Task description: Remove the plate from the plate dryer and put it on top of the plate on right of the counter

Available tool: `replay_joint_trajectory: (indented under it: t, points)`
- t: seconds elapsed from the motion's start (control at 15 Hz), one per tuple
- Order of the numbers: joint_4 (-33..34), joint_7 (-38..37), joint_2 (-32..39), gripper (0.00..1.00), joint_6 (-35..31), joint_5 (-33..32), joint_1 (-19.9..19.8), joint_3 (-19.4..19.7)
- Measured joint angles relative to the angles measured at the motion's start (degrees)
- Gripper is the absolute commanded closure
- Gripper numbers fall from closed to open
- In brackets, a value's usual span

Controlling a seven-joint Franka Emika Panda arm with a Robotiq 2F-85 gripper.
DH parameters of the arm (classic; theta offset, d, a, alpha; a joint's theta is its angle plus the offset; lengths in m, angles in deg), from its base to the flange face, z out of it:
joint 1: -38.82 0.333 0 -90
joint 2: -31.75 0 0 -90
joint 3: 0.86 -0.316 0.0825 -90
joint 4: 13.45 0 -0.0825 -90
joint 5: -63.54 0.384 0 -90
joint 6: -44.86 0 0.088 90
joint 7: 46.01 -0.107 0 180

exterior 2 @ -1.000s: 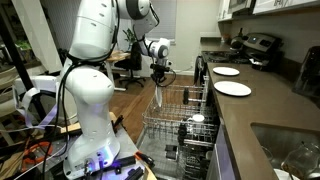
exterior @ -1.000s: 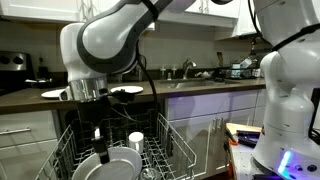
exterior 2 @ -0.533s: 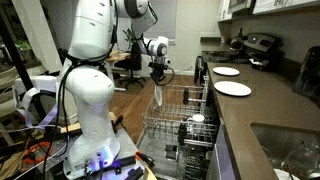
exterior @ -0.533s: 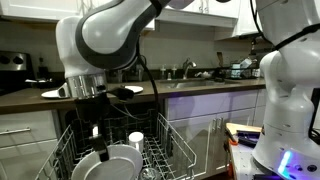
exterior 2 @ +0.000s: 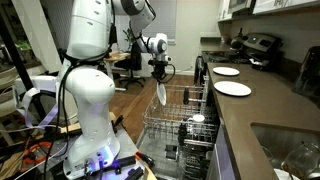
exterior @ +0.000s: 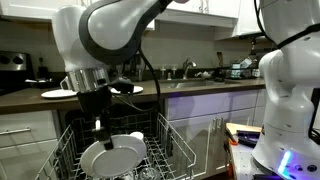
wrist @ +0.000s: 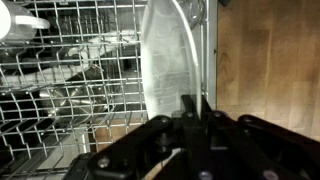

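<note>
Fingers (wrist: 188, 112) clamped on the plate (wrist: 168, 60) by its rim, just above the plate dryer (wrist: 60, 95). Risk: the narrow edge grip may slip, dropping it back onto the dryer.

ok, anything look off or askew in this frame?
Nothing stands out. The plate hangs on edge from the shut jaws over the plate dryer. On the counter, the near plate and far plate lie flat and apart. The white cup sits among the tines. No spill or damage is visible.
</note>
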Motion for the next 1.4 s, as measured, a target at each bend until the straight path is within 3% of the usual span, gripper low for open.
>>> replay_joint_trajectory:
  t: [1.4]
  points:
    - [-0.01, -0.85, -0.17, 0.98, 0.19, -1.40, 0.04, 0.90]
